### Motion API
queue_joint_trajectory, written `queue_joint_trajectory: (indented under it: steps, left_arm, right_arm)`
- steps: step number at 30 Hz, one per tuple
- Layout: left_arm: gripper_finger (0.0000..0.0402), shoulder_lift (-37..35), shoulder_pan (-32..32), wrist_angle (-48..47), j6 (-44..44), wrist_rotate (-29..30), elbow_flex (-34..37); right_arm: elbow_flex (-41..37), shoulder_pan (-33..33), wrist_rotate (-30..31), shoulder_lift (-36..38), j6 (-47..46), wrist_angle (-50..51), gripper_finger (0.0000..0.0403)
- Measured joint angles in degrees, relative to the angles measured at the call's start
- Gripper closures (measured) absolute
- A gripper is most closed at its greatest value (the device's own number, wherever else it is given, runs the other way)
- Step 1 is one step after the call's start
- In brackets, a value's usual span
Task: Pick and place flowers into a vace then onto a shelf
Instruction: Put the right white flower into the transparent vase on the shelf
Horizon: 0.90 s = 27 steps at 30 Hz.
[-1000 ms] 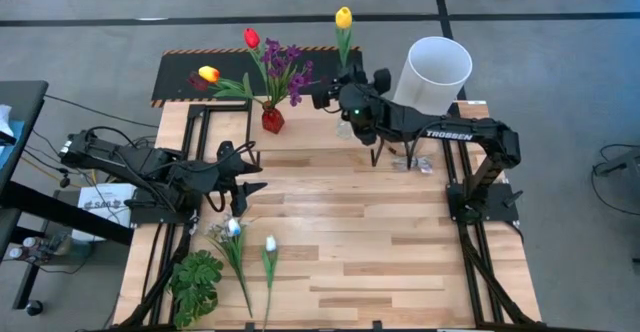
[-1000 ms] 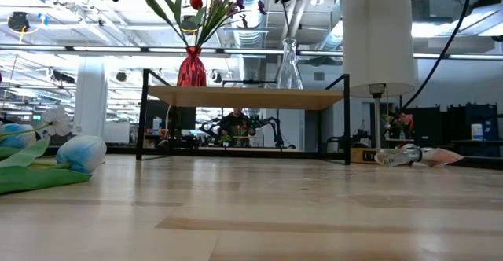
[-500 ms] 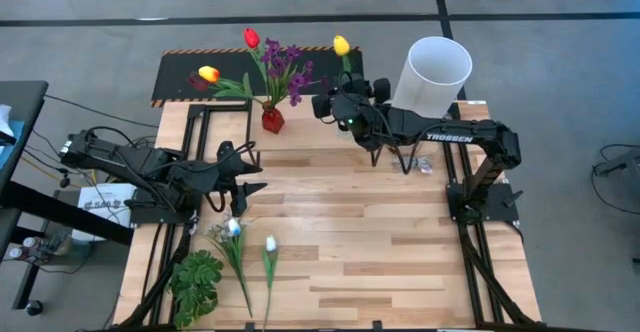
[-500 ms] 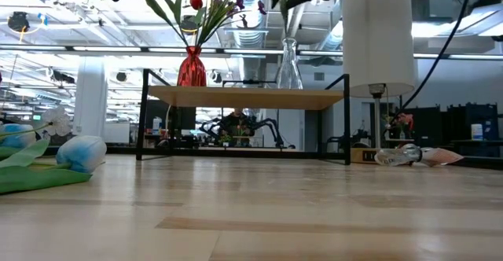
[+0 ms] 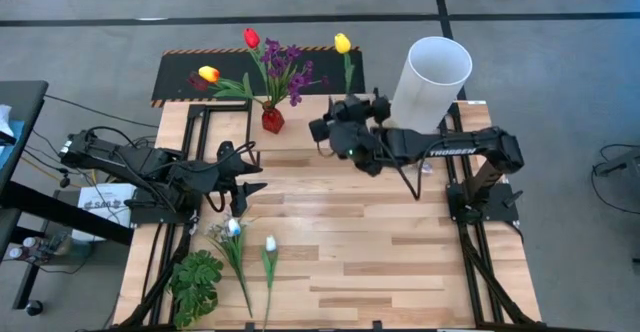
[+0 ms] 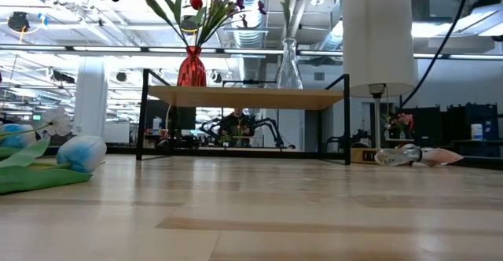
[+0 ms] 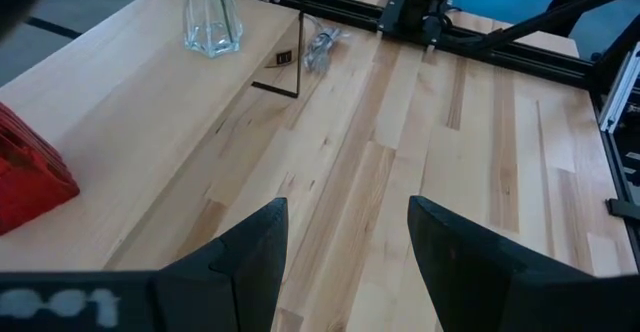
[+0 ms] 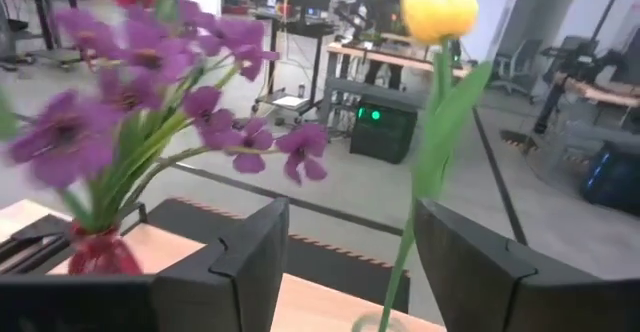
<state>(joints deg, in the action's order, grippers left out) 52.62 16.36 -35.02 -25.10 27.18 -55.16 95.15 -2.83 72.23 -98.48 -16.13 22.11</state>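
Surface [image 5: 380, 242] was pale butcher-block planking on a black frame; grey floor around it, and beyond it in the low view an open hall with ceiling lights and desks. Readable writing: "TROSSEN" on the right arm's forearm.

Nearest edge: two white tulips [image 5: 268, 262] lay flat beside a green leafy plant [image 5: 197, 282]. Left gripper [image 5: 238, 184] waited just above them, jaws apart and empty.

Farther back, right gripper [image 5: 335, 132] hovered near the shelf [image 6: 247, 97], jaws apart, nothing between them.

On the shelf: red vase [image 5: 272, 119] holding red, orange-yellow and purple flowers; clear glass vase [image 6: 288, 64] holding a yellow tulip [image 5: 342, 44], stem upright. White cylinder [image 5: 432, 75] stood beside the shelf.
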Motion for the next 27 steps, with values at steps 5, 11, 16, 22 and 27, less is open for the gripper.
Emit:
queue_joint_trajectory:
  steps: [5, 11, 16, 22, 27]
  left_arm:
    - [0.0205, 0.0, 0.0, -0.2, 0.0, -1.4, 0.0]
    - [0.0205, 0.0, 0.0, -0.3, 0.3, -9.8, 0.0]
    - [0.0205, 0.0, 0.1, -0.3, -0.1, -26.4, 0.0]
    - [0.0205, 3.3, 3.3, -1.0, -9.0, -33.7, 0.0]
    - [0.0205, 9.0, 7.1, -3.7, -24.2, -28.2, 0.0]
  right_arm:
    - [0.0, -5.5, 1.5, 0.0, 0.0, 0.2, 0.0207]
    - [0.0, -13.9, -1.5, 0.0, 0.1, 2.1, 0.0221]
    - [0.0, -20.0, -19.1, 0.0, -1.4, 5.3, 0.0239]
    - [0.0, -24.0, -38.5, 0.0, -17.8, 10.7, 0.0266]
    - [0.0, -26.4, -45.6, 0.0, -30.2, 19.5, 0.0284]
